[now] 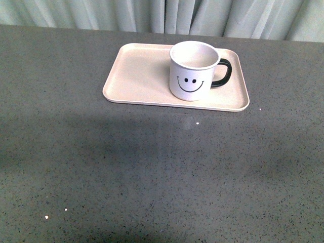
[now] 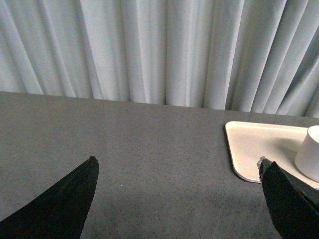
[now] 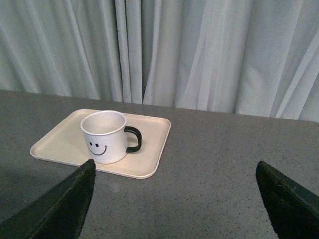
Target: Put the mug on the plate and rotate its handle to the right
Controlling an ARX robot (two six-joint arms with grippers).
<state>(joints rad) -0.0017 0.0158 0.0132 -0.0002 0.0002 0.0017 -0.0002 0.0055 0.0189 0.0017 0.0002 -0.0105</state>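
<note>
On the grey speckled table [image 1: 152,172] sits the plate [image 1: 136,76], a flat pale pink tray with round corners and a low edge. It lies toward the far side of the table, close to the pale curtain [image 1: 167,15] that hangs behind.

No words, brand or label can be read on anything. The only mark is the black smiley face [image 1: 190,83] on the mug: two dot eyes and a curved smile.

The mug [image 1: 192,71] is white. It stands upright on the plate, on the plate's right half, and looks empty inside. The plate is much wider than the mug. The face looks toward the robot. The handle [image 1: 225,73] is a thick, shiny black loop, and it sticks out to the right, over the plate.

Neither arm shows in the front view, and nothing touches the mug.

The left gripper [image 2: 179,209] shows only its two dark fingertips in the left wrist view. They are spread wide apart with bare table between them. One corner of the plate and a bit of the mug are just past one tip.

The right gripper [image 3: 174,204] is spread wide too, and nothing is between its tips. It hangs back from the plate, and the mug and plate are well in front of it.
</note>
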